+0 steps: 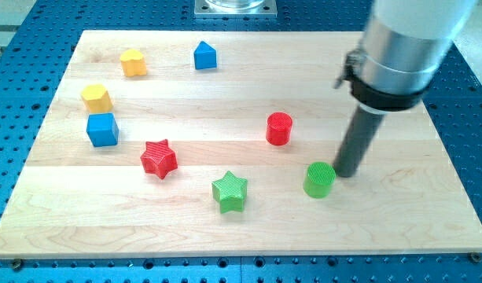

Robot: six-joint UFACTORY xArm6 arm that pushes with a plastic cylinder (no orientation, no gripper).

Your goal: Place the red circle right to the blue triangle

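Observation:
The red circle [279, 128] stands right of the board's middle. The blue triangle [205, 56] sits near the view's top, left of centre, well up and left of the red circle. My tip [347, 174] rests on the board at the view's right, just right of the green circle [319, 180] and below right of the red circle, apart from it.
A green star [229, 192] lies at the lower middle and a red star [159, 158] to its left. A blue cube [102, 130] and two yellow blocks [97, 97] [133, 62] sit on the left. The wooden board [429, 212] lies on a blue perforated table.

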